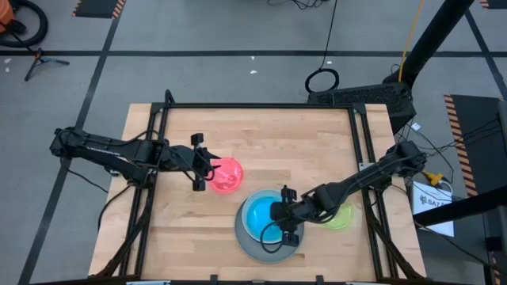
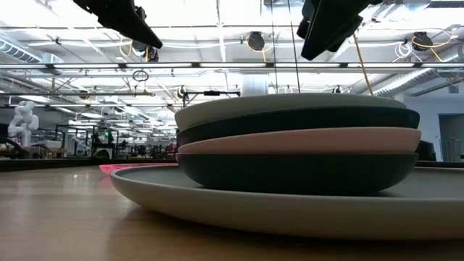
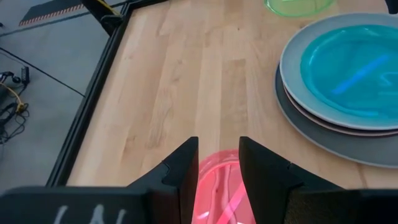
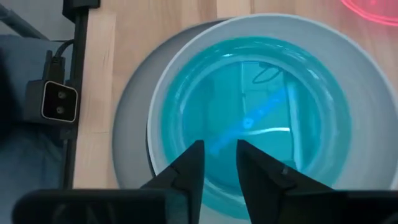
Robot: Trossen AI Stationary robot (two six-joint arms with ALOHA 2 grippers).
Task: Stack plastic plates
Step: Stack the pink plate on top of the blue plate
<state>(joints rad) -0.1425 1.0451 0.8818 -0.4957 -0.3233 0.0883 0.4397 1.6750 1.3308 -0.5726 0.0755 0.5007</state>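
Note:
A stack of plates stands near the table's near edge. The large grey plate (image 1: 249, 244) (image 2: 217, 206) is at the bottom, dark, pink and pale plates lie on it, and a translucent teal plate (image 1: 261, 218) (image 4: 249, 118) is on top. My right gripper (image 1: 279, 212) (image 4: 221, 149) hovers over the teal plate, its fingers a little apart. The translucent magenta plate (image 1: 230, 176) (image 3: 219, 186) lies flat on the table left of the stack. My left gripper (image 1: 210, 166) (image 3: 219, 149) hangs above the magenta plate's left rim, slightly open. A green plate (image 1: 342, 220) (image 3: 298, 5) lies right of the stack, partly under my right arm.
Bare wooden table lies to the far side and the left of the plates. A black frame runs along the table's edges. A small camera (image 4: 59, 99) sits at the near edge close to the stack. In the low view both grippers hang well above the plates.

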